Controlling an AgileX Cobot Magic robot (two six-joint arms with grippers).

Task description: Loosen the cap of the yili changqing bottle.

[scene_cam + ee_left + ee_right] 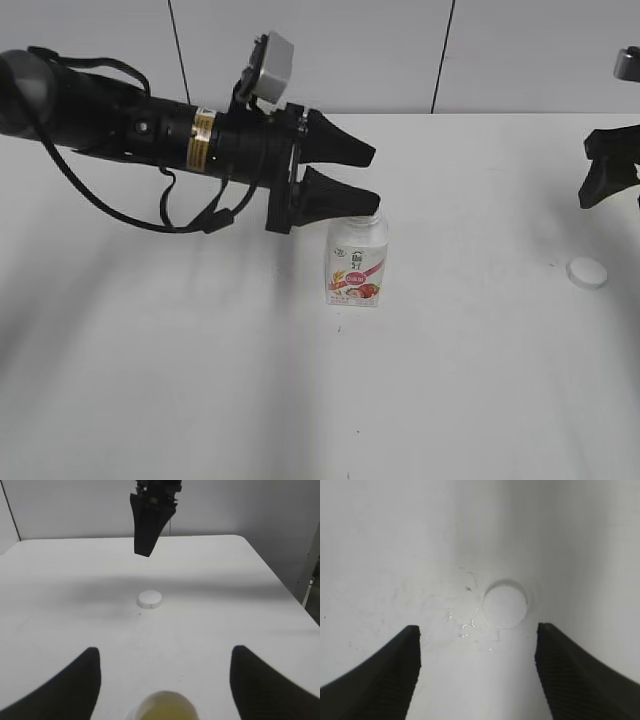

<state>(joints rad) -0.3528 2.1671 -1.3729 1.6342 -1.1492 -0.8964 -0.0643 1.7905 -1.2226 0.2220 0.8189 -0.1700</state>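
Standing upright mid-counter, the yili changqing bottle (pixel 356 262) is showing an open neck w/ pale yellowish liquid inside, level hard to judge. The cap (pixel 587 272) is lying flat near the right edge, well apart from the bottle. Left gripper (pixel 362 178) is hovering at the neck, jaws apart. Right gripper (pixel 477 672) is hanging above the cap, jaws apart, holding nothing.

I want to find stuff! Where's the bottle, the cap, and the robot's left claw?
bottle (pixel 356 262), exterior view, on its clear front above the label.
cap (pixel 505 604), right wrist view, on its flat top, lying on the table.
left gripper (pixel 365 178), exterior view, in the gap between its open fingertips.
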